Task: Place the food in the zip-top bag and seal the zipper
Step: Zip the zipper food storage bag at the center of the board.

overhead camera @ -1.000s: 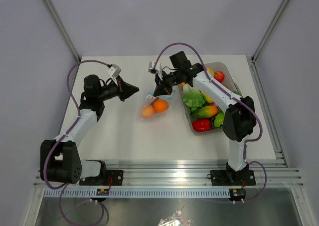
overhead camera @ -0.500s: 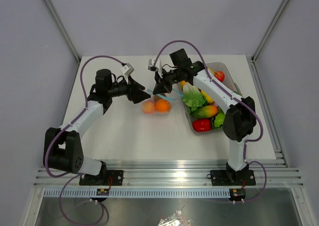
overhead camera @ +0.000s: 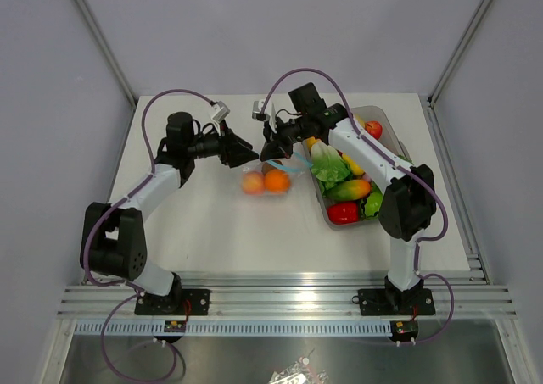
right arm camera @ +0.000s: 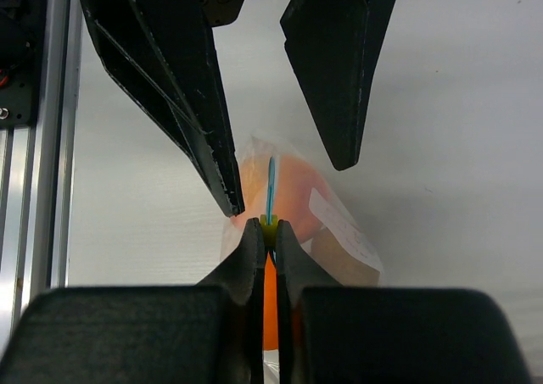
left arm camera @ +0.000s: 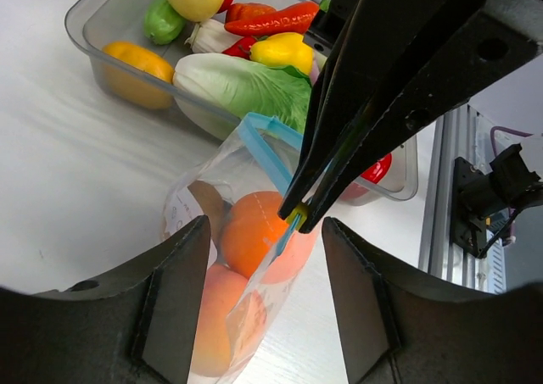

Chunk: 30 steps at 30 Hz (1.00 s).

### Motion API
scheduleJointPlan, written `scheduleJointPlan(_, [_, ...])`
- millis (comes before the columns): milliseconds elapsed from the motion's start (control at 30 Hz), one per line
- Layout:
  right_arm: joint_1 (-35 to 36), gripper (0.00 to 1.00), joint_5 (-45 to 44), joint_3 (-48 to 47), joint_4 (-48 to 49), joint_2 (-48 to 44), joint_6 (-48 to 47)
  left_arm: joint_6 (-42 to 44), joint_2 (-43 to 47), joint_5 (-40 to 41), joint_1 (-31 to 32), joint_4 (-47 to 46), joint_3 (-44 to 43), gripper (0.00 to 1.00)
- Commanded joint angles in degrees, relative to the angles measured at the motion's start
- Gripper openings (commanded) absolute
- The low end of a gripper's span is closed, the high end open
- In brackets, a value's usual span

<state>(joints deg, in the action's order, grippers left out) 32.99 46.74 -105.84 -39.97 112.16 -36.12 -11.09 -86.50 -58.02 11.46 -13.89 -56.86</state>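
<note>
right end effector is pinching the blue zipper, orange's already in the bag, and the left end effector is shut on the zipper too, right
No: the left end effector is open, its jaws spread either side of the zipper, as the right wrist view shows. The right end effector is pinching the zipper and the orange is in the bag.

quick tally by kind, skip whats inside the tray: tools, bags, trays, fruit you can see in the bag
tools: 2 (left tool, right tool)
zip-top bag: 1
tray: 1
fruits showing in the bag: 3 (peach, orange, a brown one)
total: 7
</note>
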Motion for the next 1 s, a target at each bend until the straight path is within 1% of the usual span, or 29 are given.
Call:
scheduleJointPlan(0, [0.0,0.00,1.9,-3.1,0.1,-0.5,0.4,-1.6,-0.5,-3.5,0.3,-4.4,-2.2,0.57])
scheduleJointPlan(67, [-0.1,0.00,2.0,-3.1,0.2,-0.4,0.4,-1.1,-0.5,-3.7,0.3,-3.9,-2.0,0.57])
scheduleJointPlan(200, [-0.1,0.00,2.0,-3.6,0.2,-0.2,0.5,-0.9,-0.9,-4.6,0.6,-3.7,-2.3,0.53])
scheduleJointPlan(333, [-0.1,0.00,2.0,-3.8,0.1,0.0,0.6,0.5,-1.1,-5.1,0.9,-1.6,-2.6,0.54])
scheduleJointPlan(433, [0.0,0.00,2.0,-3.7,0.1,0.0,0.6,1.2,-1.2,-5.2,0.9,-0.8,-2.6,0.52])
scheduleJointPlan(500, [-0.1,0.00,2.0,-3.7,0.1,0.1,0.6,1.0,-1.2,-5.3,0.9,-1.1,-2.6,0.42])
scheduleJointPlan(533, [-0.1,0.00,2.0,-3.7,0.1,0.1,0.7,0.8,-1.2,-5.2,0.9,-1.3,-2.6,0.39])
scheduleJointPlan(633, [0.0,0.00,2.0,-3.7,0.1,0.1,0.7,0.5,-1.2,-5.1,0.9,-1.7,-2.7,0.33])
scheduleJointPlan(733, [-0.1,0.00,2.0,-3.5,0.1,0.2,0.6,0.6,-1.0,-5.1,0.9,-1.6,-2.8,0.31])
scheduleJointPlan(767, [0.0,0.00,2.0,-3.4,0.1,0.1,0.6,0.6,-1.0,-5.0,0.9,-1.6,-2.8,0.24])
scheduleJointPlan(833, [-0.1,0.00,2.0,-3.4,0.2,0.2,0.6,0.6,-0.9,-4.9,0.9,-1.5,-2.7,0.13])
scheduleJointPlan(900, [-0.1,0.00,1.9,-3.2,0.0,0.3,0.6,0.9,-0.7,-5.1,0.9,-1.0,-2.8,0.00])
scheduleJointPlan(967, [-0.1,0.00,1.3,-3.0,0.1,0.2,0.5,1.4,-0.3,-4.9,0.8,-0.3,-2.6,0.00])
